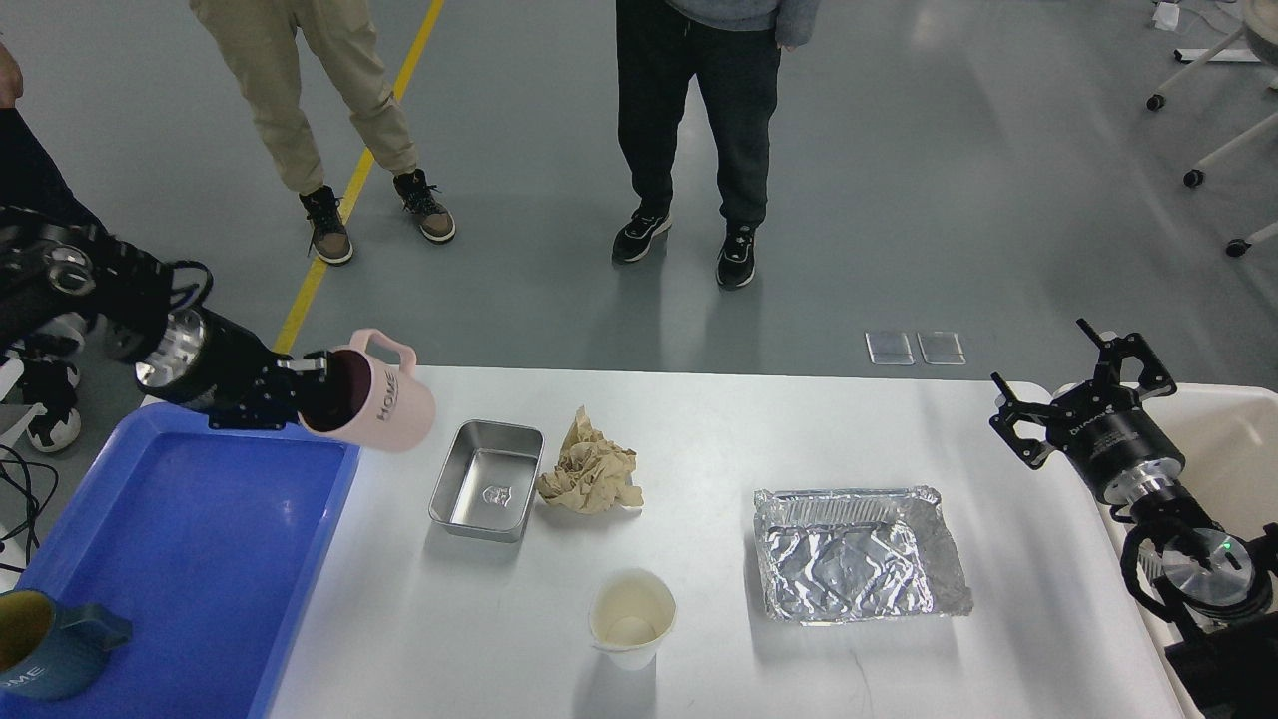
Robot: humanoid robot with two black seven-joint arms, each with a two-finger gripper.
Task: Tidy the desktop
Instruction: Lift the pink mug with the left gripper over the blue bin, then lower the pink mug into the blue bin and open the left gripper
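The white desktop (719,419) spans the view. My left gripper (312,391) is shut on a pink mug (377,397) marked HOME, held tilted on its side in the air over the right edge of the blue tray (200,529). On the desktop lie a small steel tin (487,479), a crumpled brown paper (591,467), a white paper cup (631,617) and a foil tray (859,554). My right gripper (1080,384) is open and empty, above the desktop's far right edge.
A dark blue mug (50,644) sits in the tray's near left corner. A beige bin (1233,449) stands right of the desktop, under my right arm. Two people stand on the floor beyond the far edge.
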